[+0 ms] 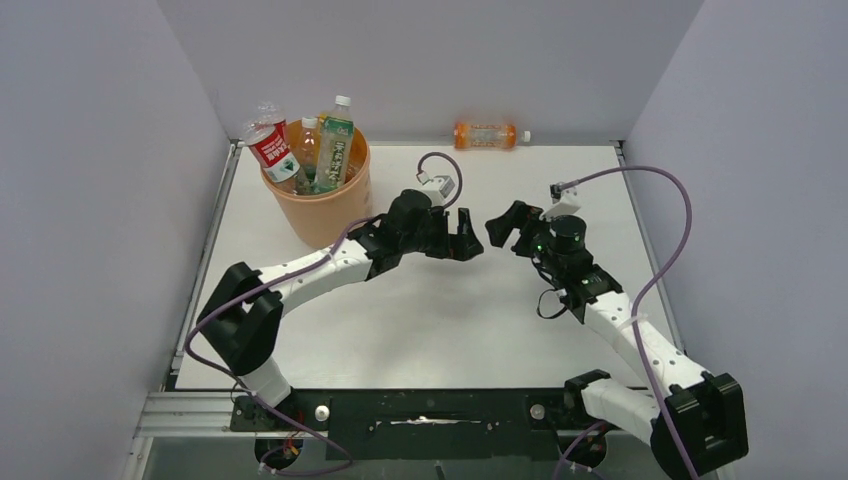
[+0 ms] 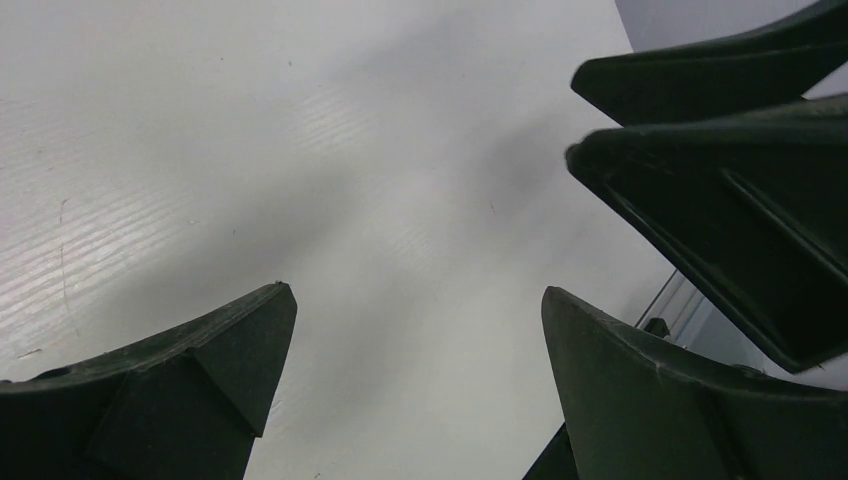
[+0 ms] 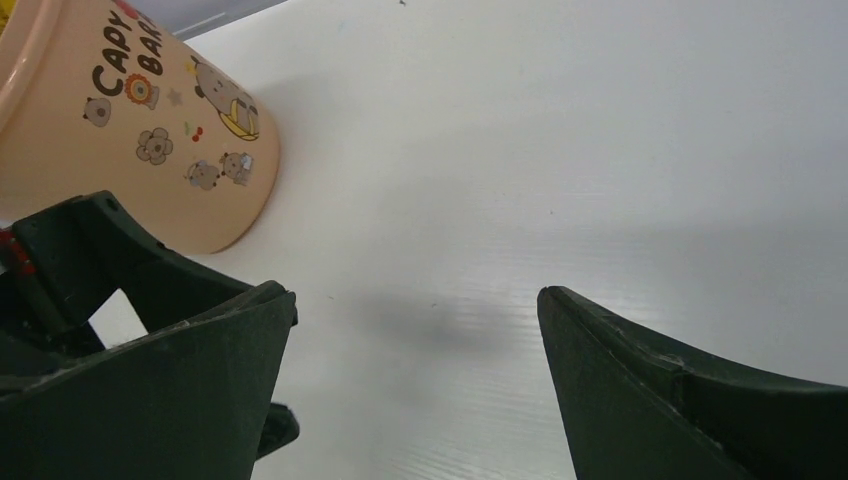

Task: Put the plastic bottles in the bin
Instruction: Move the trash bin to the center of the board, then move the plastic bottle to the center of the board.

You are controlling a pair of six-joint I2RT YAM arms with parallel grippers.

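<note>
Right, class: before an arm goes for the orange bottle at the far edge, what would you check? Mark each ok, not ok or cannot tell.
1. Left gripper open, empty: ok.
2. Right gripper open, empty: ok.
3. The two clear of each other: not ok, tips nearly meet.
4. Orange bottle lying free, nothing on it: ok.
5. Bin upright: ok.
6. Room left among bottles in bin: cannot tell.

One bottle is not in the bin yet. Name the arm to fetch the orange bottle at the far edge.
Probably left. The left tool and right tool are both open and similarly near the orange bottle, but the bin stands on the left arm's side.
</note>
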